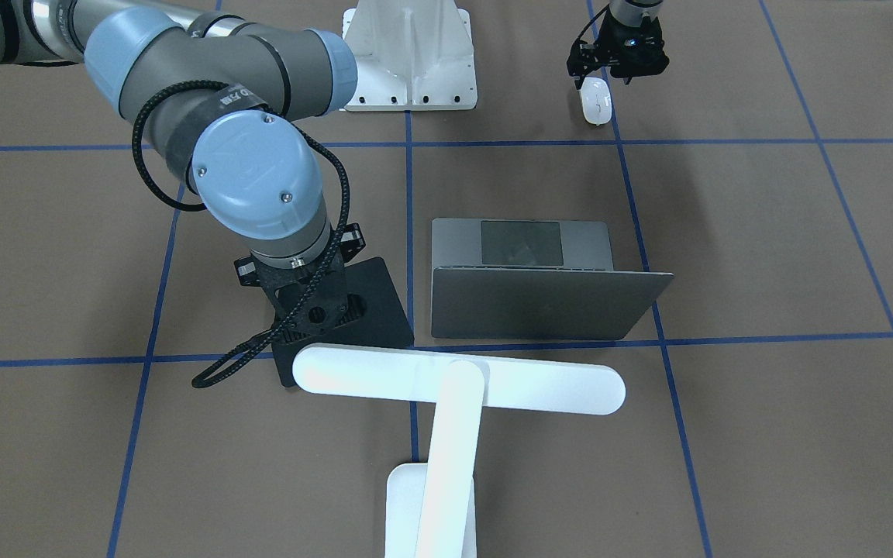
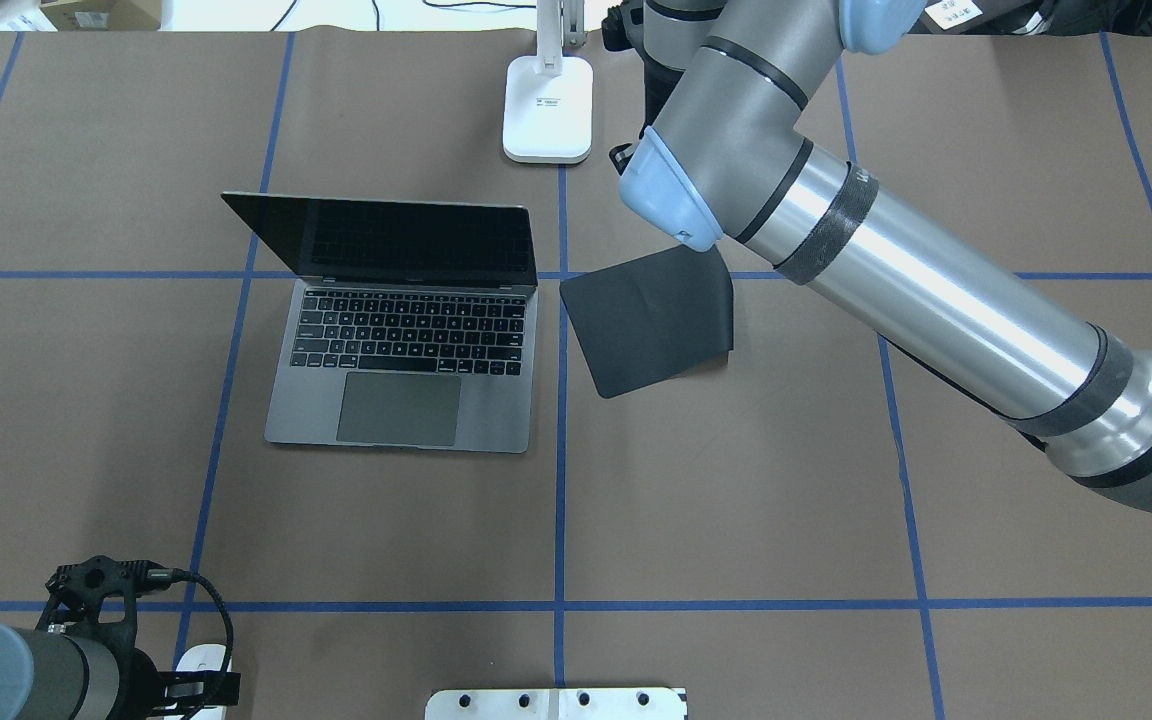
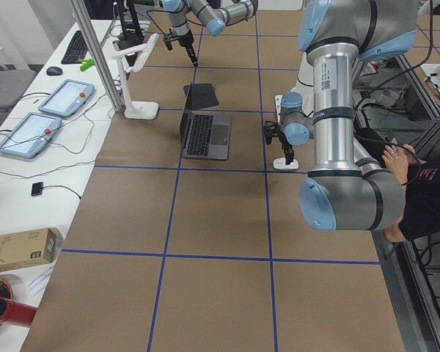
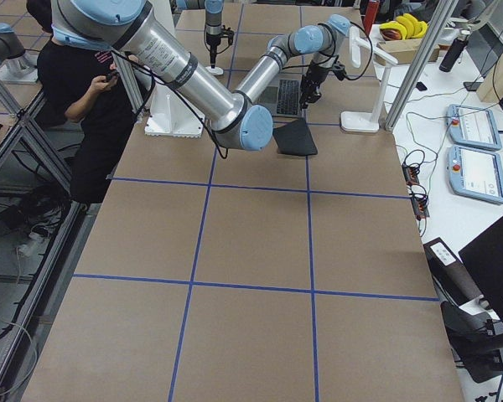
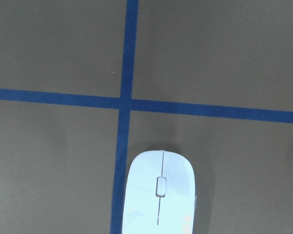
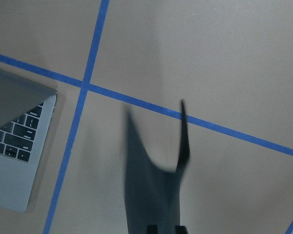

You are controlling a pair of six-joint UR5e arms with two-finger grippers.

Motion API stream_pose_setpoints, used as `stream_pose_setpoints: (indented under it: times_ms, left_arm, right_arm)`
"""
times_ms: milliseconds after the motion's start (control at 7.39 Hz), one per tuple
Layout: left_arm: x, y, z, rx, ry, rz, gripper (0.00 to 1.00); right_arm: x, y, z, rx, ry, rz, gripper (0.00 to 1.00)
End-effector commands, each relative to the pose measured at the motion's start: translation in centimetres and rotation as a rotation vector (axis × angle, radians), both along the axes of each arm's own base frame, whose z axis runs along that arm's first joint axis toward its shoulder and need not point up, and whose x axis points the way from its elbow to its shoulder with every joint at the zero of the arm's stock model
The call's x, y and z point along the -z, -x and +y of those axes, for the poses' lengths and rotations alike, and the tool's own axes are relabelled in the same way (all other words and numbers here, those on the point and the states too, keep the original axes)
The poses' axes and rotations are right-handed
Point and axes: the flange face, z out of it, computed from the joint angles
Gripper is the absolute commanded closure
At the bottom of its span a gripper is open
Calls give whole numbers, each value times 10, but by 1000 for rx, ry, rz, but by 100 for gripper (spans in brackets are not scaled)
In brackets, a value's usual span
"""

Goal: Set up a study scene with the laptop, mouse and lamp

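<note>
Glossy white T-shaped lamp (image 1: 458,387) beside slim grey metal laptop (image 1: 539,298)

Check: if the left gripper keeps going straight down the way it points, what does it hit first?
Most likely the mouse: the left gripper hangs just above it, pointing down. How big the gap is can't be judged.

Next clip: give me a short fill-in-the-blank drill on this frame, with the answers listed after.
1. The laptop has its lid ____.
2. The right gripper is shut on the black ____, lifting one edge.
3. The left gripper hangs over the white ____.
4. The lamp stands on a rectangular white ____.

Missing words: open; mat; mouse; base
</note>
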Motion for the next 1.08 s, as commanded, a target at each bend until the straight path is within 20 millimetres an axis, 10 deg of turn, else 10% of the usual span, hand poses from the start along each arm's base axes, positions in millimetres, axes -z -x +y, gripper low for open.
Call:
stream_pose_setpoints:
  times_ms: [0, 406, 947]
  left_arm:
    - [-6, -3, 0, -11, -5, -8, 1]
    - [-24, -34, -2, -35, -32, 32, 1]
    - [-15, -25, -3, -38, -29, 54, 1]
  right_arm:
    - [-1, -6, 3, -4, -25, 3, 0]
    - [-8, -13, 11, -5, -37, -1, 0]
    - [-12, -14, 10, -7, -38, 6, 0]
